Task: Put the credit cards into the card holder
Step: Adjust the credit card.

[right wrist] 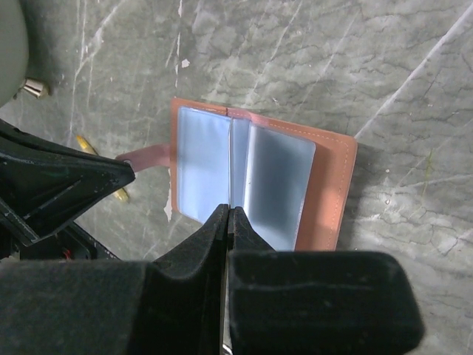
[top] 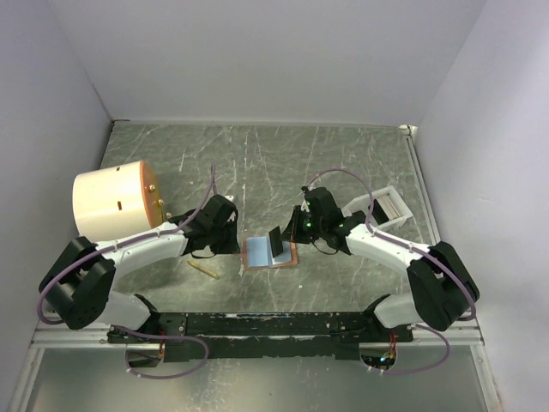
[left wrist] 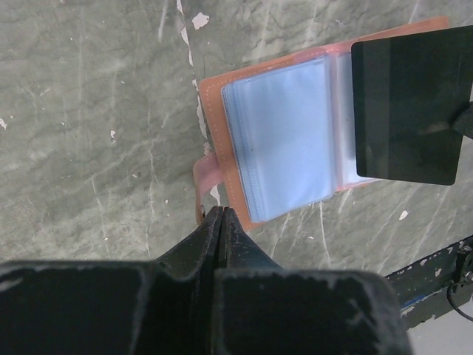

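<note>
Insertion step — holder (top: pixel 269 255) lies open on the surface (top: pixel 343 154). Right claw (right wrist: pixel 228 211) clamps a dark card (left wrist: pixel 410 103) over it; next, ease its edge into a sleeve (left wrist: pixel 284 137). Left claw (left wrist: pixel 220 213), closed, beside the tab (left wrist: pixel 201 177).

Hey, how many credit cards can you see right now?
1: a dark card held on edge by the right gripper over the open card holder. More may lie hidden in the white tray at the right.
</note>
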